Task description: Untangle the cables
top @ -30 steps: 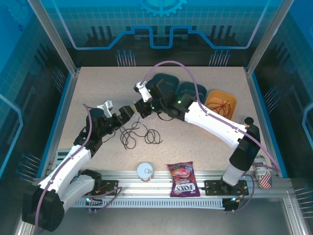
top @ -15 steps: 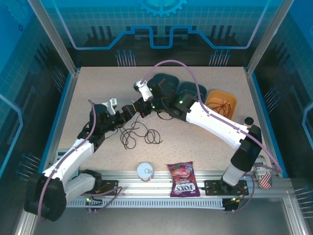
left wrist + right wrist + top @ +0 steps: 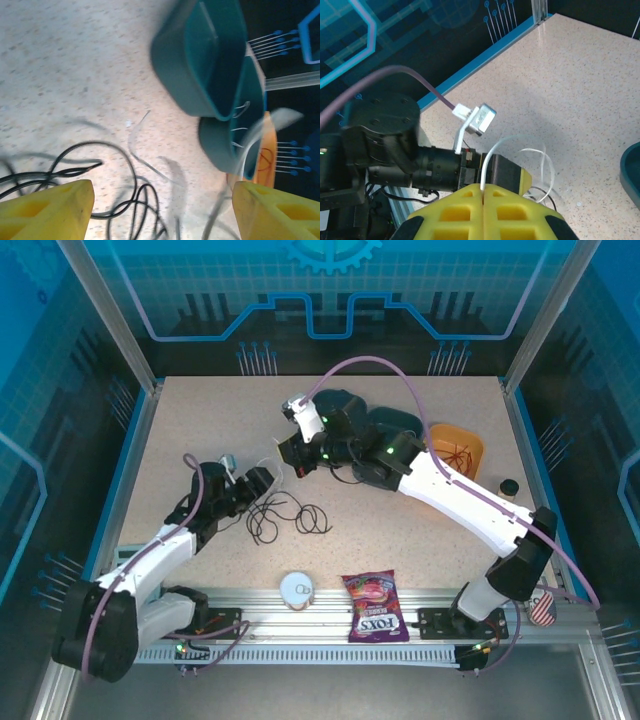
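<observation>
From the top, the black cable [image 3: 285,512] lies in loose loops on the table, just beside the left gripper [image 3: 262,480]. In the left wrist view its fingers stand wide apart and hold nothing. In the right wrist view the right gripper [image 3: 483,188] pinches the white cable [image 3: 483,170]. It looks thin, limp and light, so I judge it is best held near an end.

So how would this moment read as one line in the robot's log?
right gripper: shut on white cable | left gripper: open over black cable | red cable: in orange bowl

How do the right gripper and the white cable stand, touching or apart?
Touching. In the right wrist view the white cable rises out of the right gripper, whose jaws are shut on it.
</observation>
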